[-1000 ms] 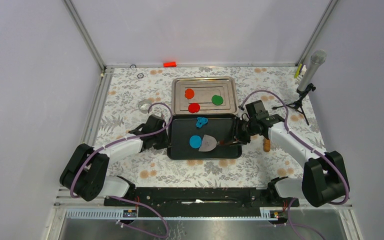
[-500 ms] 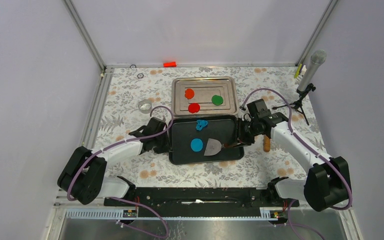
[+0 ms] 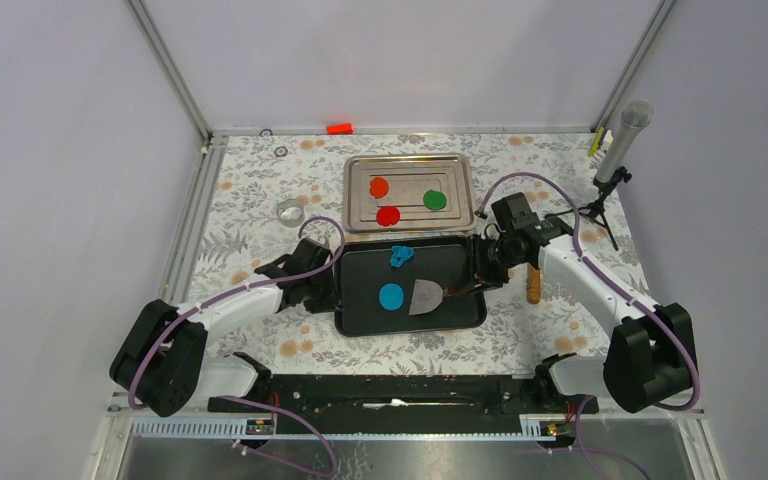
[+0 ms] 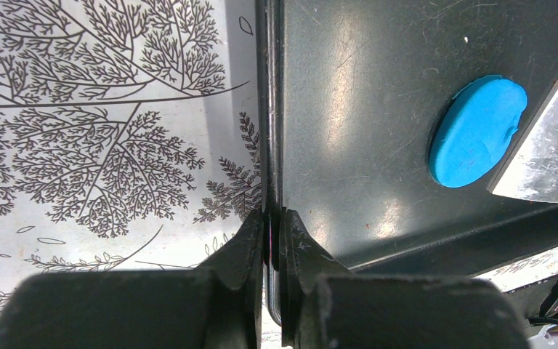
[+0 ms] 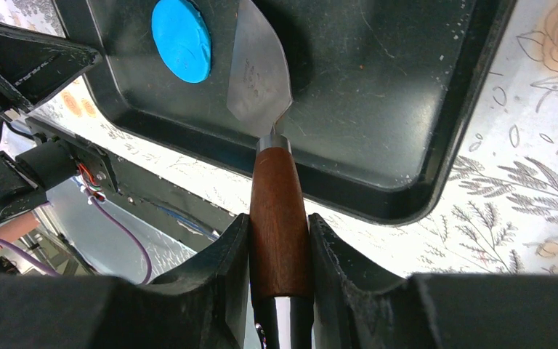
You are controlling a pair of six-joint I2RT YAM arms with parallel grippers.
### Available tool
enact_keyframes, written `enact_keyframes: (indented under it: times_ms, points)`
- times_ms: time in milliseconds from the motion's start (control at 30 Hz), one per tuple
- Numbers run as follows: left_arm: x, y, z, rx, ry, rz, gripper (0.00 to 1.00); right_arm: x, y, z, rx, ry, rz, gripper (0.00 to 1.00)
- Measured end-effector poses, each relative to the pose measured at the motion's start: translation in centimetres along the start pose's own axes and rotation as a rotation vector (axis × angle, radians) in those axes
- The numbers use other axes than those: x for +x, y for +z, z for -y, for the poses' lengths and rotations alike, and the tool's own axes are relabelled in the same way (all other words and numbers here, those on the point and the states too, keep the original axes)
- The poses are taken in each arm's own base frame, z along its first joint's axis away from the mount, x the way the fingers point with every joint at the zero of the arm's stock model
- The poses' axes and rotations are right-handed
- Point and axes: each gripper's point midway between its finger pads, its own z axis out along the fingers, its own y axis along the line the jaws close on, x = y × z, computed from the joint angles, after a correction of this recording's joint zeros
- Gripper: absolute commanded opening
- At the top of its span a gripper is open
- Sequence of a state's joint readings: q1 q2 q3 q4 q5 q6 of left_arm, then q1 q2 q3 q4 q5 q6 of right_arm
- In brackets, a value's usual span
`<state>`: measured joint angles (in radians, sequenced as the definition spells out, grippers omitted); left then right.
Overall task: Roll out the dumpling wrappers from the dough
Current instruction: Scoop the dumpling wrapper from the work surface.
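Left gripper [image 4: 273, 218] was clenched on the left rim of the black tray [image 3: 450, 262]. Right gripper [image 5: 279, 225] grasped the wooden handle of the spatula [image 5: 260, 69]. The blade lay in the tray, its edge just beside the blue disc [image 3: 391, 295]. The ragged blue dough scrap [image 3: 401, 255] lay near the tray's far rim. Red disc [image 3: 388, 215], orange disc [image 3: 379, 187] and green disc [image 3: 435, 199] sat apart in the silver tray [image 3: 358, 170] beyond.

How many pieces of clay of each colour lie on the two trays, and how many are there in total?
Blue: 2, the blue disc and the blue scrap, on the black tray
Red: 1, the red disc, on the metal tray
Orange: 1, the orange disc, same tray
Green: 1, the green disc, same tray
Total: 5
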<state>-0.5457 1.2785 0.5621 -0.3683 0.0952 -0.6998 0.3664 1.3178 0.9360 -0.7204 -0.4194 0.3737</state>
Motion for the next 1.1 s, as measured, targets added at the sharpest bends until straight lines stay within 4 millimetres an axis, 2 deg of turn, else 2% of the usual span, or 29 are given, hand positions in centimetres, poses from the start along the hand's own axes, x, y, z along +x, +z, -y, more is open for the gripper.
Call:
enact_keyframes:
  times_ms: [300, 1100]
  points:
    - [0.0, 0.0, 0.0, 0.0, 0.003, 0.0, 0.0, -0.1, 1.3, -0.6, -0.066, 0.004, -0.011, 0.0]
    - [0.1, 0.0, 0.0, -0.002, 0.006, 0.002, 0.0, -0.3, 2.4, -1.2, -0.122, 0.007, -0.03, 0.0]
